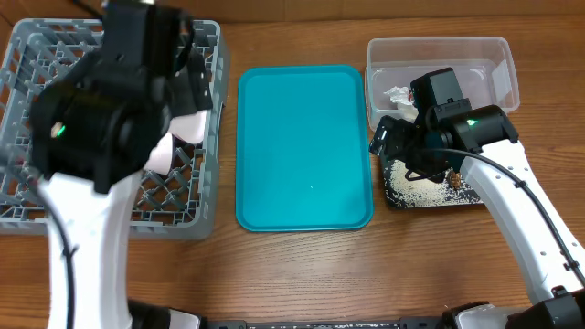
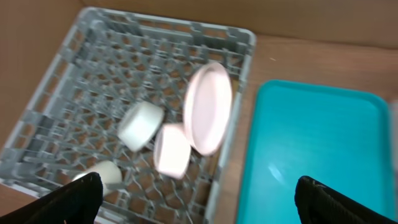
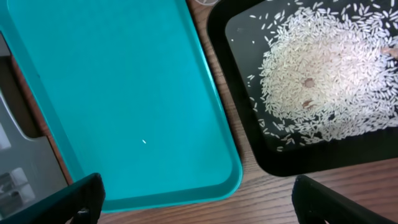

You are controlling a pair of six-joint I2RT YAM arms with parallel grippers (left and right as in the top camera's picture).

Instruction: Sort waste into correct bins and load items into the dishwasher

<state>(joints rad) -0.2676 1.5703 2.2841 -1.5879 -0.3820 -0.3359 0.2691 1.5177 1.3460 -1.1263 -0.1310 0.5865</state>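
The grey dish rack (image 1: 27, 55) stands at the left. In the left wrist view the rack (image 2: 93, 50) holds a pale pink plate (image 2: 208, 106) on edge, a pinkish bowl (image 2: 172, 151), a whitish bowl (image 2: 141, 124) and a white cup (image 2: 102, 174). My left gripper (image 2: 199, 202) hangs open and empty above the rack's right side. My right gripper (image 3: 199, 199) is open and empty over the gap between the teal tray and the black tray (image 3: 311, 158). Rice (image 3: 323, 74) and small brown lumps (image 3: 308, 82) lie in the black tray (image 1: 430, 196). The clear tub (image 1: 439, 50) holds a white paper scrap (image 1: 397, 94). The red wrapper and chopsticks are out of view.
A flat teal tray (image 1: 302, 146) lies bare between the rack and the bins; it also shows in the left wrist view (image 2: 311, 143) and the right wrist view (image 3: 112, 81). Wooden table (image 1: 302, 274) runs along the front.
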